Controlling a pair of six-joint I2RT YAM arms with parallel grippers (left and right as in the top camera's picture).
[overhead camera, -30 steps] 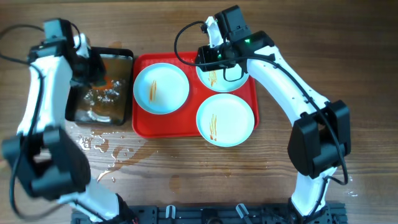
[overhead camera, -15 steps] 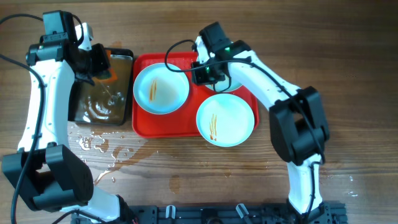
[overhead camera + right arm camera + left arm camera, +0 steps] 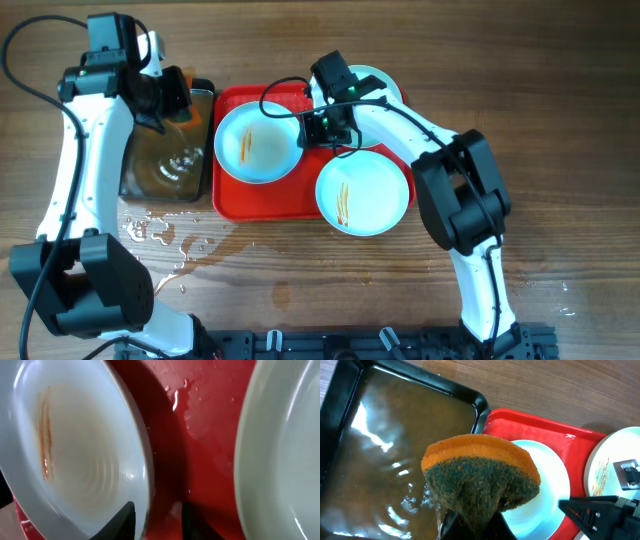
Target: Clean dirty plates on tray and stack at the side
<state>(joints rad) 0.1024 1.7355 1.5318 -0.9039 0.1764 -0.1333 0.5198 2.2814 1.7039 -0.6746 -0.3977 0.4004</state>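
While the left gripper [image 3: 170, 98] is hanging over the back right corner of the black pan [image 3: 472, 399], its jaws are clamping a sponge [image 3: 480, 472] from above. The sponge is folding over the grip, orange foam on top, dark green scouring face toward the wrist camera. Brownish water is sitting in the pan, glinting. The pan is lying just beside the left edge of the red tray [image 3: 260, 203] on the wooden table [image 3: 560, 60], with a splash of water [image 3: 160, 232] spreading in front of the pan.

All three plates are resting on the tray. The left plate [image 3: 258, 142] is showing a couple of orange streaks near its middle. The front right plate [image 3: 363, 192] is carrying a few thin streaks. The back right plate [image 3: 383, 82] is mostly hiding under the right arm, sitting at the tray's back right corner; the left wrist view is showing sauce marks on it.

The right gripper [image 3: 322, 125] is reaching down between the left plate and the back right plate. Its fingers [image 3: 126, 517] are standing apart, gripping nothing, with bare wet tray showing between them and the left plate's rim lying just inside the left finger.
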